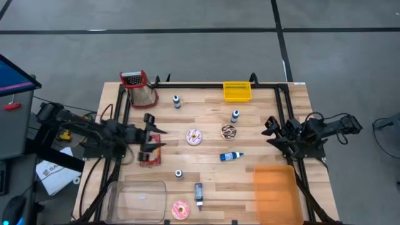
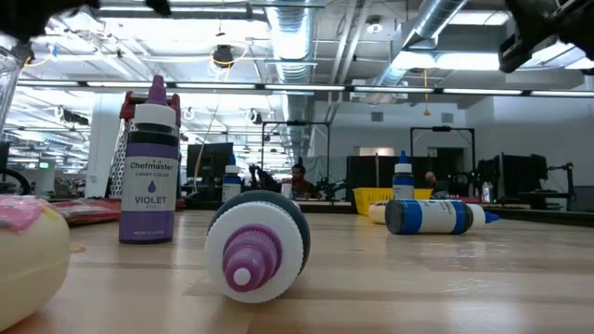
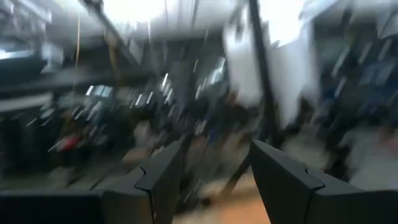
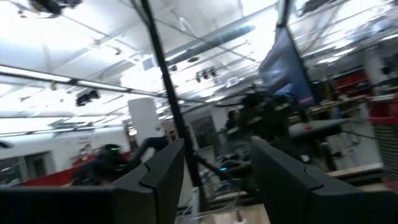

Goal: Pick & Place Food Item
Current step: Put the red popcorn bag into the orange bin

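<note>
- High view shows you the left gripper [image 1: 152, 139] at the counter's [image 1: 262, 125] left side, fingers [image 3: 163, 180] parted and holding nothing.
- Your right gripper [image 1: 272, 127] sits at the right edge, its fingers [image 4: 163, 174] likewise apart and empty.
- You can see a pink doughnut [image 1: 194, 137] and a chocolate doughnut [image 1: 229, 132] mid-counter, between the arms.
- Another pink doughnut [image 1: 180, 210] lies at the near edge beside a clear tray [image 1: 136, 199].

two donuts [image 1: 194, 137] side by side (mid-table), bottle [image 1: 230, 156] just below.
</note>
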